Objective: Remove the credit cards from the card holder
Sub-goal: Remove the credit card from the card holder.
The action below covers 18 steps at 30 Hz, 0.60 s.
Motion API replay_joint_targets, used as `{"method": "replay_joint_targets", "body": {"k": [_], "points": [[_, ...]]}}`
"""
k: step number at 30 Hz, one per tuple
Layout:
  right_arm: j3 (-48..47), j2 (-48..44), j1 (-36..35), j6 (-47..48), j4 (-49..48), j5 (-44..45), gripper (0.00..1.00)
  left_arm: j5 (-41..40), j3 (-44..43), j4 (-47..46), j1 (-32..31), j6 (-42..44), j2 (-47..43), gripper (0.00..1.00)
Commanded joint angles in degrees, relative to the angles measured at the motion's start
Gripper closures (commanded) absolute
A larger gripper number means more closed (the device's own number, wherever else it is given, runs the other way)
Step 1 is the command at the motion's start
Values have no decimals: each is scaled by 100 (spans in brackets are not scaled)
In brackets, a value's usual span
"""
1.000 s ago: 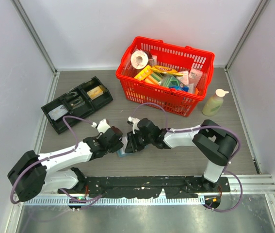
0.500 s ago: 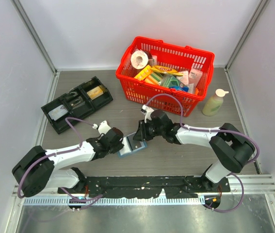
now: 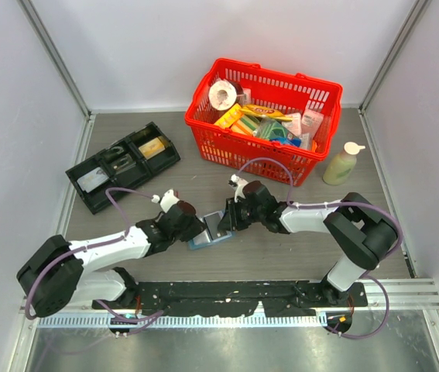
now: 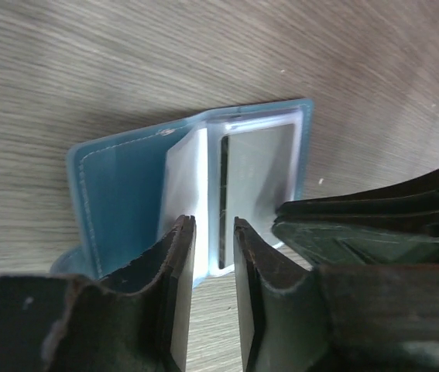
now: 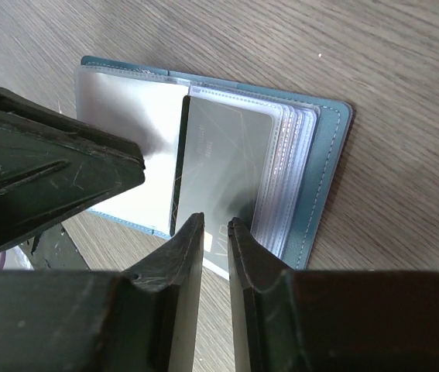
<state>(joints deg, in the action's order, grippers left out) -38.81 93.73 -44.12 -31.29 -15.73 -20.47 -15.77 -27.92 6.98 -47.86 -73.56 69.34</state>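
The left hand [image 4: 213, 232] is reaching in from 8 o'clock with its fingers slightly parted, straddling the near edge of a clear plastic pocket leaf [image 4: 184, 174] without clamping it. That leaf belongs to the soft blue bifold card holder [image 4: 122, 194], which is lying open and flat on the grey wood-grain worktop [image 3: 281, 256], just ahead of the two arm bases and between the two hands.

The right hand [image 5: 215, 232] is coming in from 3 o'clock, its fingers standing slightly apart at the near edge of a silvery-grey rectangular card [image 5: 223, 163]. They are not pinching that card. The card is lying on top of the stack of clear pockets, on the right half of the holder as the right wrist camera sees it. The two hands are nearly meeting over the holder.

Farther out, a black compartmented plastic tray [image 3: 123, 166] is sitting at 10 o'clock from the holder. A red plastic shopping basket [image 3: 312, 93] packed with groceries is standing at 1 o'clock. A pale yellow-green squeeze bottle [image 3: 341, 164] is standing upright beside the basket at 2 o'clock.
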Motion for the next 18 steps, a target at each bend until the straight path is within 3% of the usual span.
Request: {"method": "replay_joint_targets", "body": {"k": [1, 10, 18], "points": [[154, 31, 9, 44, -62, 104, 76, 267, 41, -881, 92, -18, 202, 68], [260, -30, 9, 26, -106, 87, 76, 716, 322, -1796, 303, -88, 852, 66], [251, -434, 43, -44, -1, 254, 74, 812, 683, -2368, 373, -176, 853, 66]]}}
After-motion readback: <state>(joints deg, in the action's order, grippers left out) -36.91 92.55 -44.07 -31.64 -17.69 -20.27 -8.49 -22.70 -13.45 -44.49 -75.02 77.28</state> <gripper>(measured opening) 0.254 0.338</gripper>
